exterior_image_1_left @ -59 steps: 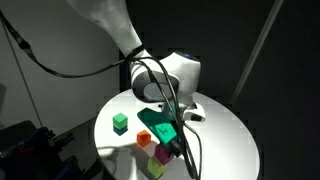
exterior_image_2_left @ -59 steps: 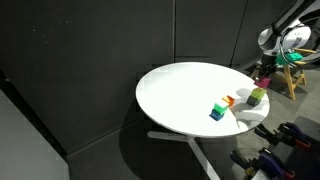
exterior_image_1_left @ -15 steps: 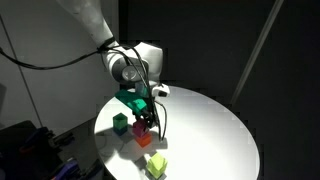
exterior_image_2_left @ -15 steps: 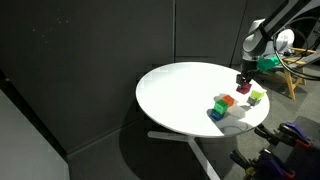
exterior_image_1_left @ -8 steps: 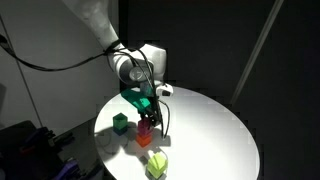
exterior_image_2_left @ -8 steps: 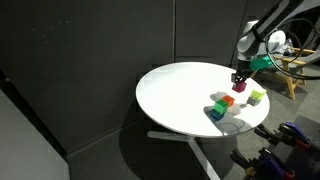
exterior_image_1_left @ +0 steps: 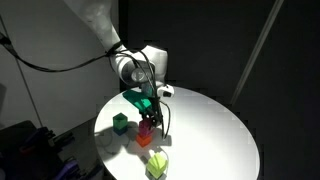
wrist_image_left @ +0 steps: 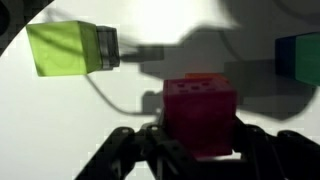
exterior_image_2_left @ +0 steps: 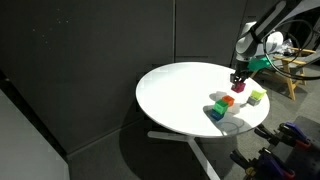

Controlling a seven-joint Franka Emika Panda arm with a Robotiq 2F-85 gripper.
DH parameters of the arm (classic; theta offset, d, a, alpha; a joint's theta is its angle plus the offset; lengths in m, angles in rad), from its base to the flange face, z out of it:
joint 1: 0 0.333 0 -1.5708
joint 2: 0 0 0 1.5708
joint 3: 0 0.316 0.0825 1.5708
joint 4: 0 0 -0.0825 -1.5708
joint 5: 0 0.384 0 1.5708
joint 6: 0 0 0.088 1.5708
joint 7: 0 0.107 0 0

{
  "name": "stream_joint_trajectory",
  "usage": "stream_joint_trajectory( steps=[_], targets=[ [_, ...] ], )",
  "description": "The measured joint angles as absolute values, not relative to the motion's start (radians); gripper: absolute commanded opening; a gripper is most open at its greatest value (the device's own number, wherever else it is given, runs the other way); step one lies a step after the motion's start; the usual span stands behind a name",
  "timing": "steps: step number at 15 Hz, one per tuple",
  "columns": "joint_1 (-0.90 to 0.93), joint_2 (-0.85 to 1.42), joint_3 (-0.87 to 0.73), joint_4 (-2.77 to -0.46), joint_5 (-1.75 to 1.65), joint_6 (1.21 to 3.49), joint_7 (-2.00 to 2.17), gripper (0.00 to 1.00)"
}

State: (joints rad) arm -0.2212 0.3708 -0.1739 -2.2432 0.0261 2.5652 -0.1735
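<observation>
fingers gripping red cube, green cube nearby

Counted 6 blocks, 1 per color: 1 red block, 1 orange block, 1 green block, 1 blue block, 1 yellow-green block, 1 grey block. Also 1 round white tbl.

upper block above lower block | another block beside | fourth block nearer table edge

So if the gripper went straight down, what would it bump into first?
Probably the orange block, which looks to sit right below the red block that the gripper holds. Depth is unclear, so it might land on the white table beside it instead.
</observation>
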Motion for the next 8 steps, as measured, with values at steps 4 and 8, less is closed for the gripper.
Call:
stream_joint_trajectory(
  steps=[4,8],
  targets=[
    [-0.221,0.371,-0.174,-2.243,0.026,2.565,-0.174,0.53],
    [-0.221,0.373,-0.174,-2.243,0.026,2.565,-0.174,0.28]
  ],
)
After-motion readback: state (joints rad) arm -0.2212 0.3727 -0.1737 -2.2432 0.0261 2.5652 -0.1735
